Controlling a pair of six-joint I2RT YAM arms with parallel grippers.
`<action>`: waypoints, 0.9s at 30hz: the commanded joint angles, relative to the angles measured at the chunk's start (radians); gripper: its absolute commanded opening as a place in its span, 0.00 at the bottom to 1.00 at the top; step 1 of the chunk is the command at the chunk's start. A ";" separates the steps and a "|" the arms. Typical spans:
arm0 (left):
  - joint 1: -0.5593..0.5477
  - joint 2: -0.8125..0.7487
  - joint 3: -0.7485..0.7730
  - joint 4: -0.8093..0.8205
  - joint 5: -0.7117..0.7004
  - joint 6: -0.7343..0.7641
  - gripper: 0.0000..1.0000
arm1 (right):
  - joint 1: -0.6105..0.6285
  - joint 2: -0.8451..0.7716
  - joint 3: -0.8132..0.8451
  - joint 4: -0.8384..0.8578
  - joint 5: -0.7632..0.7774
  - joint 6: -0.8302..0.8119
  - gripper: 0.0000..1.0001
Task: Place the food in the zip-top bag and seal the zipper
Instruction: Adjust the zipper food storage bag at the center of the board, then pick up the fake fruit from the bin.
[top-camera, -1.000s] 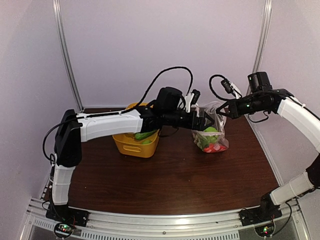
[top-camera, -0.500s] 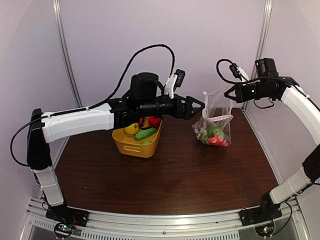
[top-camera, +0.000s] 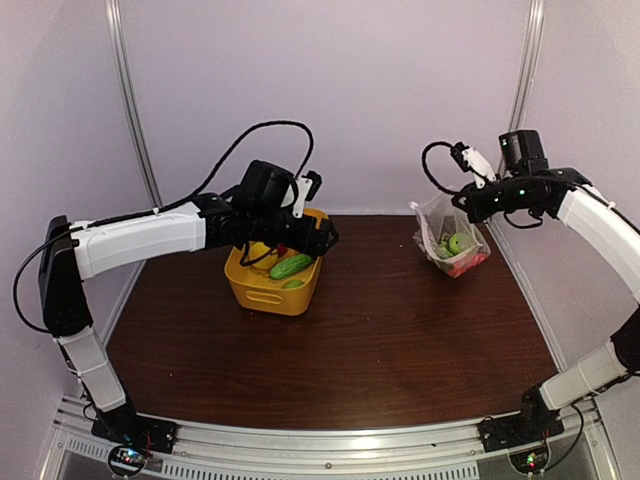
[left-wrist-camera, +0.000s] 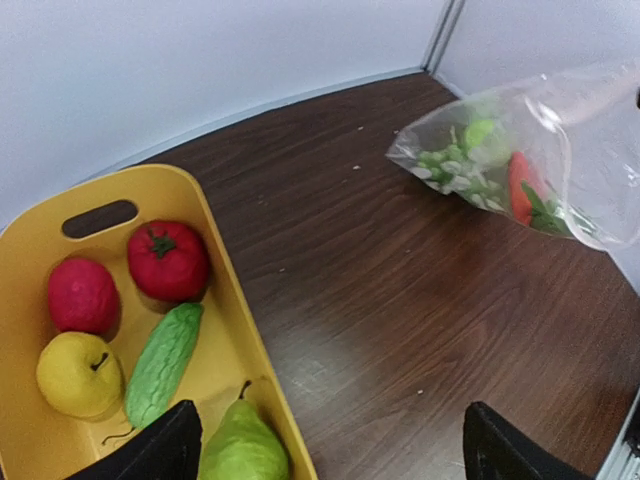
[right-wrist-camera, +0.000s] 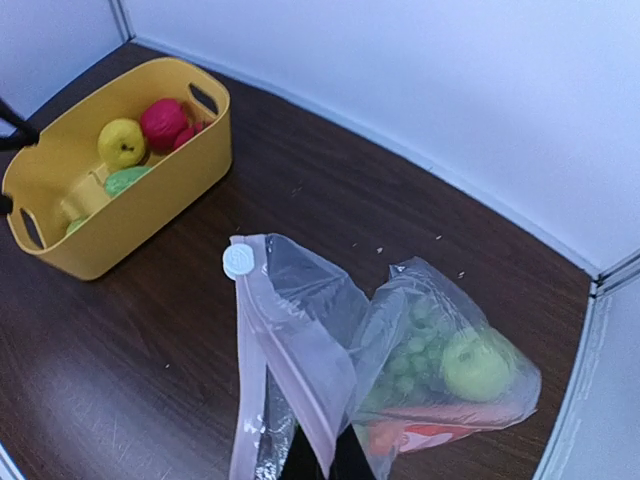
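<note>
The zip-top bag (top-camera: 452, 240) is hanging at 2 o'clock over the table (top-camera: 380, 350). It is clear and crinkly, and its filled end is sagging low over the wood. I cannot tell whether it is touching. The right gripper (top-camera: 462, 207) is pinching the bag's upper edge, jaws pressed together on the plastic. In the right wrist view the zipper (right-wrist-camera: 243, 360) is running as a pale strip down the bag's left edge, with 1 white round slider (right-wrist-camera: 238, 262) at its top end.

The left gripper (top-camera: 322, 238) is hovering over the yellow basket (top-camera: 265, 292) at 10 o'clock, jaws spread wide and gripping nothing. The basket is sitting close to the back wall, and the bag is hanging near the far right corner post. Bare wood is lying open between them and across the near half, from 4 to 8 o'clock.

The bag is holding 1 green apple (right-wrist-camera: 475, 366), 1 bunch of green grapes (right-wrist-camera: 408, 365) and 1 red piece (right-wrist-camera: 425, 437). The basket is holding 5 pieces:
- 1 tomato (left-wrist-camera: 168, 260)
- 1 red round fruit (left-wrist-camera: 83, 295)
- 1 yellow apple (left-wrist-camera: 78, 372)
- 1 bumpy cucumber (left-wrist-camera: 162, 362)
- 1 pear (left-wrist-camera: 243, 452)
</note>
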 joint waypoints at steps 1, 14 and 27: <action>0.071 0.012 -0.005 -0.139 -0.087 0.017 0.92 | 0.021 -0.017 -0.180 0.061 -0.152 -0.003 0.00; 0.211 0.192 0.173 -0.379 0.025 0.074 0.82 | 0.021 -0.099 -0.328 0.143 -0.263 0.040 0.00; 0.216 0.291 0.180 -0.495 0.187 0.147 0.84 | 0.020 -0.179 -0.377 0.158 -0.237 0.044 0.00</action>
